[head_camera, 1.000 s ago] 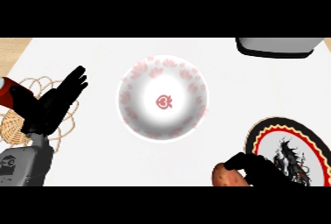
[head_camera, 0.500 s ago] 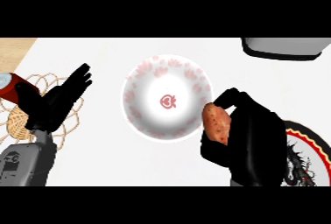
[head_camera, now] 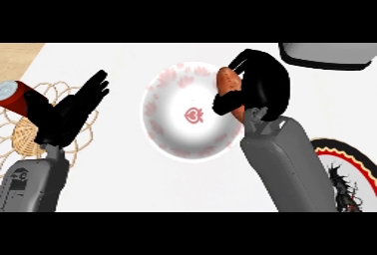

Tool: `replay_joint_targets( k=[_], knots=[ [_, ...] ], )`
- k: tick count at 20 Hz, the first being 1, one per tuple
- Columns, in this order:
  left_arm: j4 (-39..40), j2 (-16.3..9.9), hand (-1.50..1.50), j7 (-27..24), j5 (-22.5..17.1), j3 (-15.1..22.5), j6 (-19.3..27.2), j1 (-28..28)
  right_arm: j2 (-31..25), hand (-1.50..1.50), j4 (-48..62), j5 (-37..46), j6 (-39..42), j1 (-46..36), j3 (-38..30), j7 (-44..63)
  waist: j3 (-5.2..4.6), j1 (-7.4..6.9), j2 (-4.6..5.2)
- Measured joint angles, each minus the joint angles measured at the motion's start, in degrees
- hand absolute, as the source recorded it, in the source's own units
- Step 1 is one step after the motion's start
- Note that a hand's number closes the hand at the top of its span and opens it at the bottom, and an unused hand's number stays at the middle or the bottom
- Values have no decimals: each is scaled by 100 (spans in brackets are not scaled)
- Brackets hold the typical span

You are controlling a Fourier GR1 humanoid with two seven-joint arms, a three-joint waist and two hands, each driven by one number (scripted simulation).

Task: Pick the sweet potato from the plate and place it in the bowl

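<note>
Potato [head_camera: 227, 85] is sitting in your right hand [head_camera: 258, 89], held over the bowl's [head_camera: 193, 112] right rim, not yet over the middle. Risk here, as a judgement: if you are letting go now, the potato is landing on the rim and could be rolling out onto the counter [head_camera: 132, 184] or tipping the bowl; you are also holding it by one side only, with much of it sticking out past the fingers, so a quick wrist turn could be slipping it free early. Right hand is closed around the potato, fingers and thumb curling round it, with the orange end showing on the bowl side. Whether the hand is touching the bowl you cannot tell from this angle. Left hand [head_camera: 74, 112] is resting at the left, fingers straight, holding nothing, over a wicker mat [head_camera: 44, 124] beside a red can [head_camera: 16, 95]. Plate [head_camera: 346, 169] is lying at the lower right, partly behind your right forearm.
</note>
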State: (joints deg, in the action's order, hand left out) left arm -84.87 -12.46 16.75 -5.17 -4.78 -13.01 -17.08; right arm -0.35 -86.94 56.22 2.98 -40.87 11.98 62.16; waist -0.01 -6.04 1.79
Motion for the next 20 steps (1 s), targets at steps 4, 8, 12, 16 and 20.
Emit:
replay_joint_targets(
  k=[4,8,12,16,20],
  knots=[
    [90,24,0,-42,28,8,17,-85,6,-150,799,-630,-896,-350,-541,-225,7,-32,30],
    [99,20,0,-36,26,9,5,-96,14,-150,1713,-1010,-2012,-687,-749,-648,9,-46,19],
    [76,9,0,12,5,-21,13,-95,20,-150,2713,-1238,-2978,-1188,-794,-1072,6,-11,-7],
    [117,-27,0,5,-9,-89,16,-62,20,-150,3664,-1183,-3803,-1693,-833,-1426,2,84,-34],
    [14,-9,0,52,17,-112,90,100,17,-150,4237,-1059,-4429,-1951,-859,-1575,1,250,-92]
  ],
)
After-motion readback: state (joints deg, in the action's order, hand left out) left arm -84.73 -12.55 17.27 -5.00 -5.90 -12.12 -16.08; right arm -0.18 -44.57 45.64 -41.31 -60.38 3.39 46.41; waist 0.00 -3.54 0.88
